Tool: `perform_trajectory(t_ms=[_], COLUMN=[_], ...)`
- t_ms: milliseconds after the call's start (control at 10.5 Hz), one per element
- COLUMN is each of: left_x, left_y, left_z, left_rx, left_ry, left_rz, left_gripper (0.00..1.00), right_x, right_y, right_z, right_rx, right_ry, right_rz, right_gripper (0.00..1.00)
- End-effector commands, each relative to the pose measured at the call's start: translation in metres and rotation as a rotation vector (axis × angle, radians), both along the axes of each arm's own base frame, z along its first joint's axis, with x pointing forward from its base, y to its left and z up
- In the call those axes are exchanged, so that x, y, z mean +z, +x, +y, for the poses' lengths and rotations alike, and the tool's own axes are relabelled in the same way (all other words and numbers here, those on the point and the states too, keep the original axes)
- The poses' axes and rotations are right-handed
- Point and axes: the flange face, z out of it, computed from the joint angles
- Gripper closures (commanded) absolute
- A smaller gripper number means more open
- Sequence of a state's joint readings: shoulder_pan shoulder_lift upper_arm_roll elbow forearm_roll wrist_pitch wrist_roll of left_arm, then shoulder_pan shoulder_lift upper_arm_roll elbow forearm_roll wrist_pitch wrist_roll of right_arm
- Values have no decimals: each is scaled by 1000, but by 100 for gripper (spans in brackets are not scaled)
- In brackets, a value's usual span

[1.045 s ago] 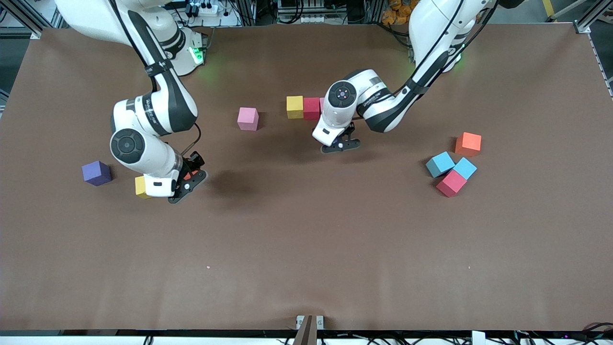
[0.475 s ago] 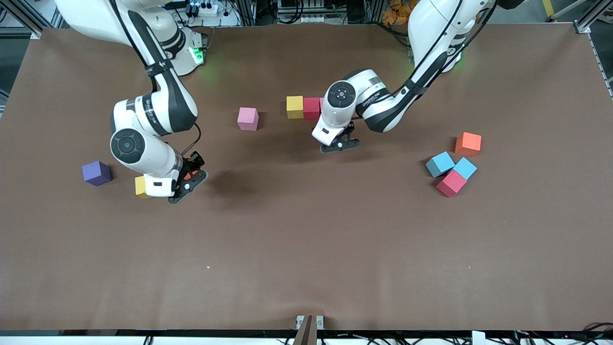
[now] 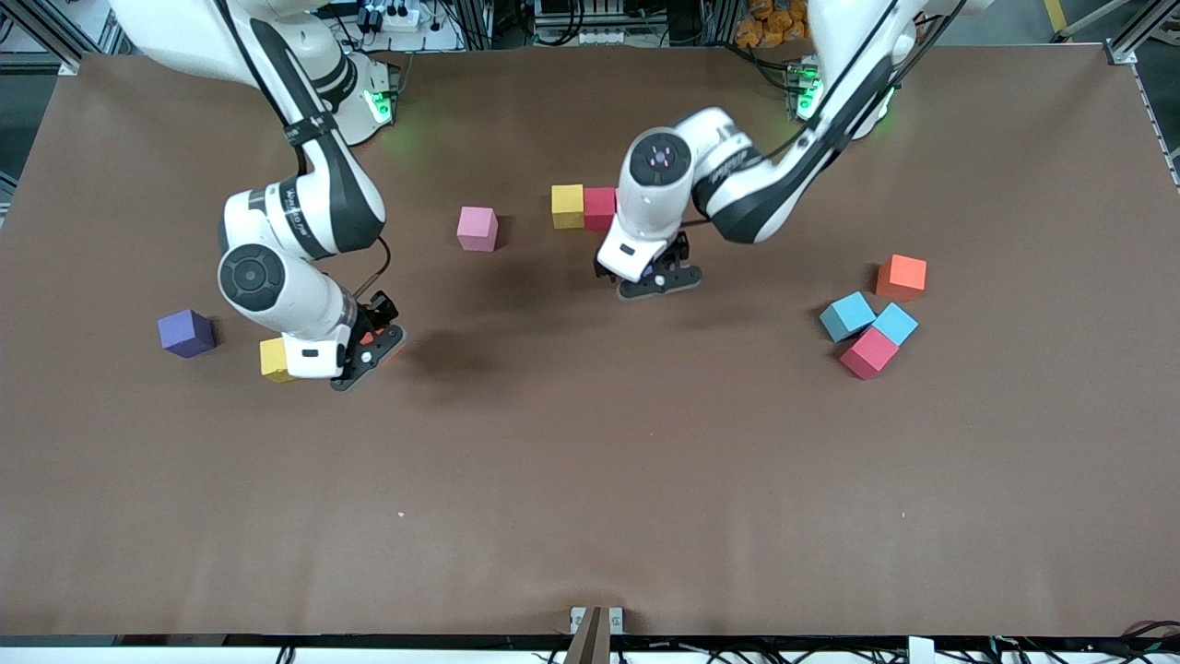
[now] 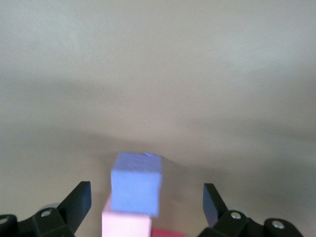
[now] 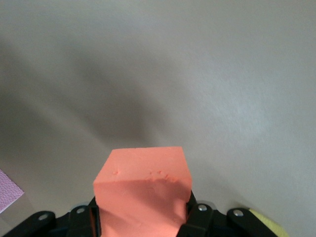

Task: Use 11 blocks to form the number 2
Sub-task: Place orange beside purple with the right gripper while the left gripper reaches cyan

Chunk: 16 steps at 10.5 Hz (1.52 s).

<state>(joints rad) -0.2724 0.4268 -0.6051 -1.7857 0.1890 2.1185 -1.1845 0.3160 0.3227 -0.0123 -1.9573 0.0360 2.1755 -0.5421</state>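
Blocks of light, soft-looking foam, best pinched on opposite flat sides: a blue cube (image 4: 136, 183) sits on the worktop (image 3: 590, 480) well below the left gripper's (image 4: 147, 200) spread jaws, touching a pink cube (image 4: 126, 225), while the right gripper (image 5: 142, 213) pinches an orange-red cube (image 5: 142, 193).

Two blocks (image 3: 584, 207) touch side by side mid-tabletop (image 3: 590, 480); a lone block (image 3: 477, 228) lies toward the right arm's end, a cluster of four (image 3: 871, 315) toward the left arm's
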Motion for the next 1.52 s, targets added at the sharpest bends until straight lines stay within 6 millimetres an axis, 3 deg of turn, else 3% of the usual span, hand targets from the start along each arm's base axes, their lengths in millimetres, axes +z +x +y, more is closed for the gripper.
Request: perform_trajectory(t_ms=[0, 190, 285, 475, 760, 950, 1234, 1424], left_x=[95, 119, 125, 131, 115, 82, 47, 16], left_y=[30, 71, 78, 99, 131, 143, 127, 117], left_z=[9, 68, 92, 154, 255, 314, 323, 329], left_rx=[66, 203, 205, 280, 455, 556, 582, 586], left_ry=[-15, -67, -45, 21, 79, 83, 145, 162], left_rz=[25, 61, 73, 123, 232, 318, 380, 406], left_gripper=[0, 0, 0, 0, 0, 0, 0, 0], right_x=[4, -2, -10, -36, -55, -72, -85, -86], right_y=[-20, -51, -72, -110, -126, -145, -145, -153], right_z=[52, 129, 168, 228, 286, 321, 352, 357], right_rx=[166, 357, 442, 568, 777, 826, 836, 824], right_ry=[12, -16, -15, 2, 17, 22, 35, 38], right_rz=[-48, -96, -117, -135, -131, -127, -142, -136], right_gripper=[74, 74, 74, 74, 74, 74, 74, 74])
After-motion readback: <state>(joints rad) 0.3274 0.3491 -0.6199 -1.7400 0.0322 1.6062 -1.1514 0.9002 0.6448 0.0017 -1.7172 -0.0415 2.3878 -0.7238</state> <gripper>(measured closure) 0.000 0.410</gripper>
